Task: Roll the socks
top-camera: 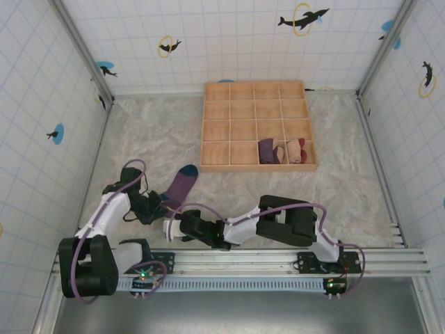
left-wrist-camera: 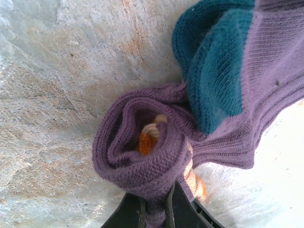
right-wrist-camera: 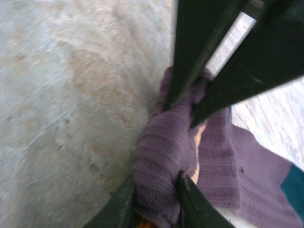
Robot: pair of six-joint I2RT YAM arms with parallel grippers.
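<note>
A purple roll (top-camera: 266,150) and a tan roll (top-camera: 297,150) are stowed in the wooden tray (top-camera: 257,168). The third sock (top-camera: 182,184), purple with a teal toe, is laid on the worktop (top-camera: 334,202). Its partly rolled cuff end is clamped by the left fingers (left-wrist-camera: 128,218) and right fingers (right-wrist-camera: 194,211). Most of its length seemingly remains unrolled. No writing is seen.

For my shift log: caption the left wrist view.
Left gripper pinching partly rolled purple sock, teal toe unrolled, on the table.
</note>
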